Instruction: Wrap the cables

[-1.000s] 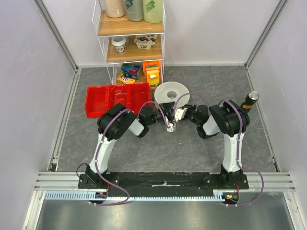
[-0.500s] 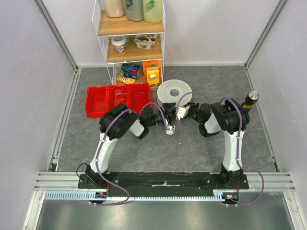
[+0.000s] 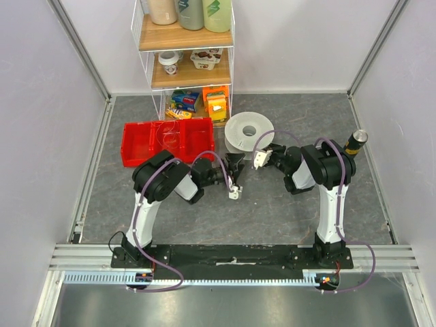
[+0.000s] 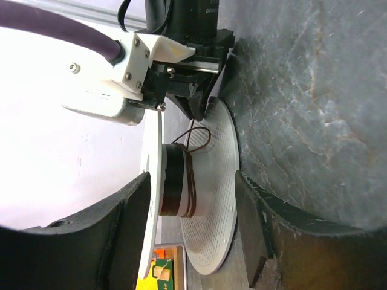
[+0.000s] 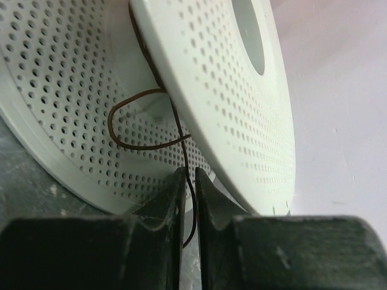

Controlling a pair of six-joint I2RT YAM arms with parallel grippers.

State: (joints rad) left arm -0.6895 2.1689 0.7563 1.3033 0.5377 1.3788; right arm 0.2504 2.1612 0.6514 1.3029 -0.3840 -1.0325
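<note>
1. Right gripper (image 5: 188, 181) has its jaws only a slit apart. The cables (image 5: 110, 121), really one hair-fine brown wire, run down through that slit, which looks a touch wider than the wire.
2. Just past its tips the wire curls in a slack loop, then slips between the two perforated flanges of the white spool (image 5: 242, 90).
3. Left gripper (image 4: 192, 181) is spread wide and holds nothing. Straight ahead of it, a few brown turns sit on the spool's dark core.
4. Between both grippers, the spool lies flat on the grey table (image 3: 272, 211).
</note>
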